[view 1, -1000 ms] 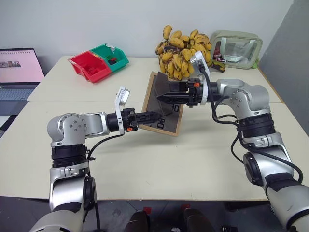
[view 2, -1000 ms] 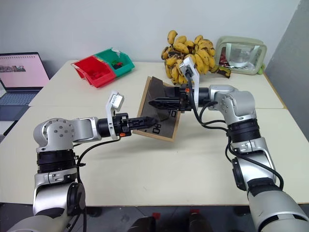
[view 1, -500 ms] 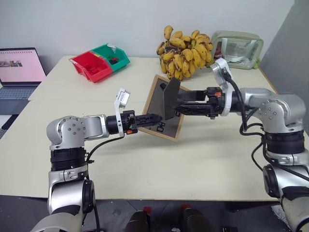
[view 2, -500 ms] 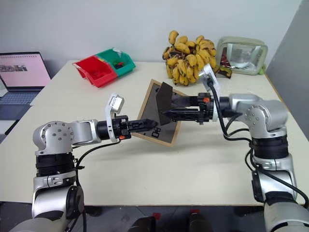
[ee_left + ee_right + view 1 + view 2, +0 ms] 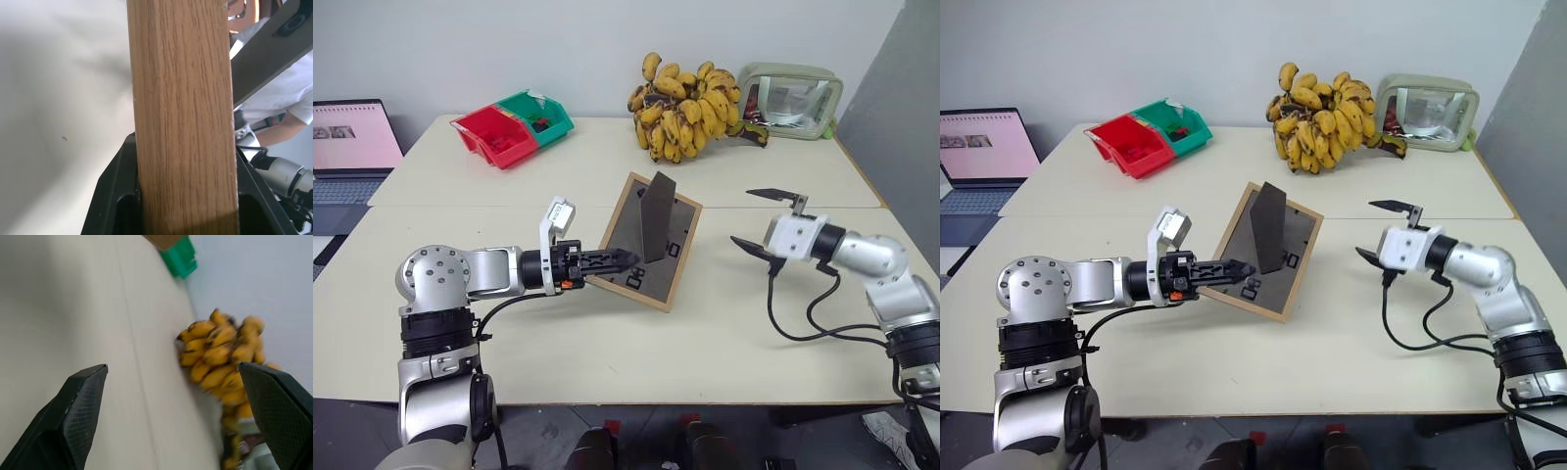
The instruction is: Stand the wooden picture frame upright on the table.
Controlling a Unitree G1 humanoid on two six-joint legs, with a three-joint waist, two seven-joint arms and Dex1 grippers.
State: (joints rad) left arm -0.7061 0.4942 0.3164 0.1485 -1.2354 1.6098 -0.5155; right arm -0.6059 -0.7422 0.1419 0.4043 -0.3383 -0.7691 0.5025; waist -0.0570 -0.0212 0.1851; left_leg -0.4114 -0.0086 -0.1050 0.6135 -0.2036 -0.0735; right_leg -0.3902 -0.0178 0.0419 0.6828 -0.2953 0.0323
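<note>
Above table (image 5: 607, 323), left gripper (image 5: 619, 260) pinches picture frame (image 5: 651, 257) lower-left edge, frame tilted, stand flap (image 5: 656, 217) out; right gripper (image 5: 766, 222) wide, empty, well apart.

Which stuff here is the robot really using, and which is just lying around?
Using: frame, left pincer shut on its edge, open right pincer, table.
Lying around: bananas, red bin, green bin, laptop, clear pouch.

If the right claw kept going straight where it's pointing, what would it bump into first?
Probably the picture frame. The open right claw points across the table toward it, with bare tabletop between them.
</note>
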